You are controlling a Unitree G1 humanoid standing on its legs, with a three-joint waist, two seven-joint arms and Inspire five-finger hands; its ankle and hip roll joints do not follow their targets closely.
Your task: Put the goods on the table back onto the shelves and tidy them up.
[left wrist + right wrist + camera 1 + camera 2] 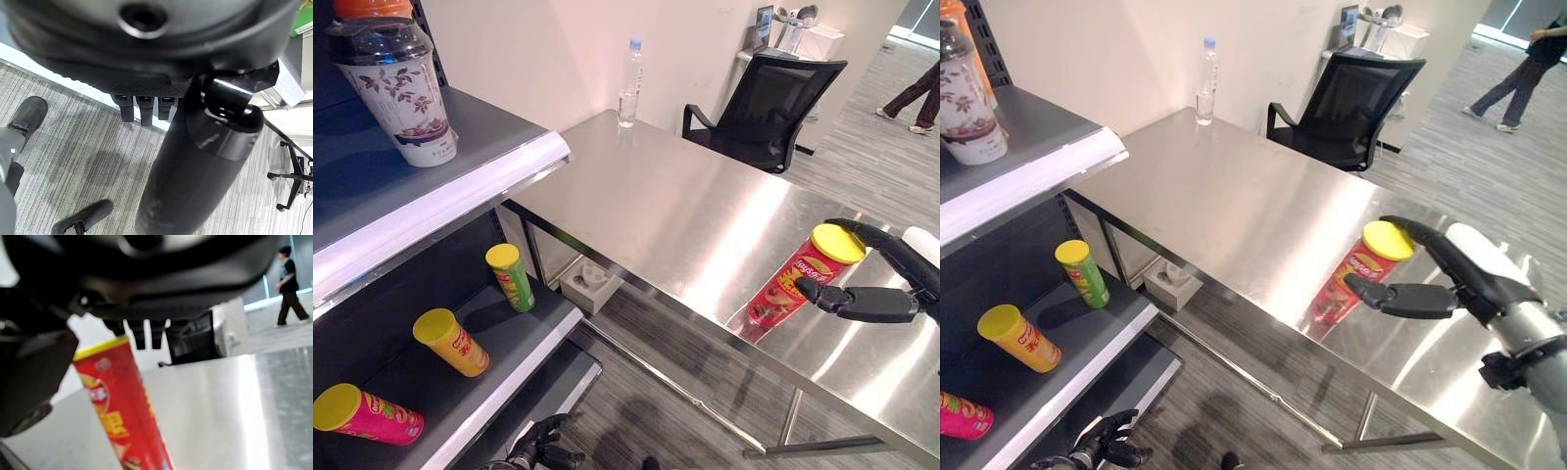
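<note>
One can left on table: the red cylindrical crisp can with a yellow lid (800, 277) stands tilted on the shiny steel table (675, 206), between the thumb and fingers of the right hand (876, 294).
Right hand, head views: fingers arch over the lid and the thumb reaches toward the can's side, spread apart and not clamped; I judge it is lining up a side grasp.
Shelf, away from that hand: a green can with a yellow lid (510, 276), a yellow can (451, 342) and a pink can (368, 413) already sit on the grey lower shelf (499, 377), so space beside them suits the red one.
Upper shelf: a floral paper cup with a dark dome lid (399, 91).
Left hand (1107, 446): low by the floor, fingers open, holding nothing.
Left wrist view: idle above grey carpet.
Right wrist view: can just past the fingertips (139, 332), not gripped.
</note>
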